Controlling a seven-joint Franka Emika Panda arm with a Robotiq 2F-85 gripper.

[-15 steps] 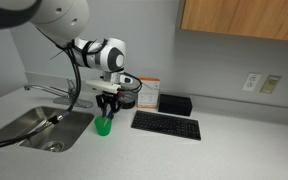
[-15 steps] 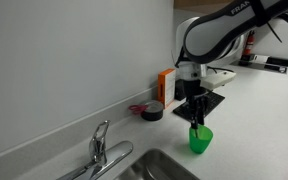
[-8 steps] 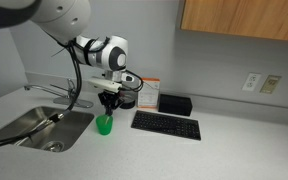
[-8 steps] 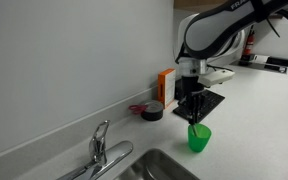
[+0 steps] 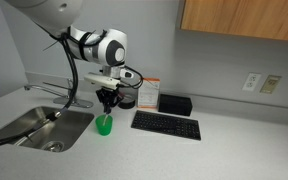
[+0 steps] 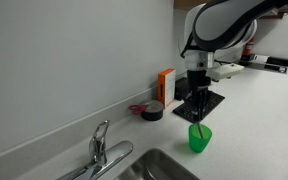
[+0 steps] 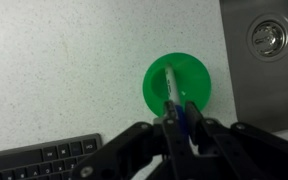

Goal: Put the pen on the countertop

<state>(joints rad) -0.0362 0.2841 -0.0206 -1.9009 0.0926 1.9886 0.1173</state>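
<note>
My gripper (image 7: 180,122) is shut on the blue pen (image 7: 175,97), holding it upright. In the wrist view the pen points down into the green cup (image 7: 178,84) directly below. In both exterior views the gripper (image 5: 107,101) (image 6: 198,108) hangs just above the green cup (image 5: 104,125) (image 6: 200,138), with the thin pen (image 6: 200,124) reaching from the jaws to the cup's mouth. The cup stands on the light grey-white countertop (image 5: 164,150) (image 6: 254,130) next to the sink.
A steel sink (image 5: 39,126) with a faucet (image 6: 101,148) lies beside the cup. A black keyboard (image 5: 165,125) and a black box (image 5: 174,104) sit past the cup. A tape roll (image 6: 152,111) and an orange box (image 6: 165,85) stand at the wall.
My gripper has risen straight up with the pen, so the pen has lifted higher out of the green cup. The cup has stayed in place.
</note>
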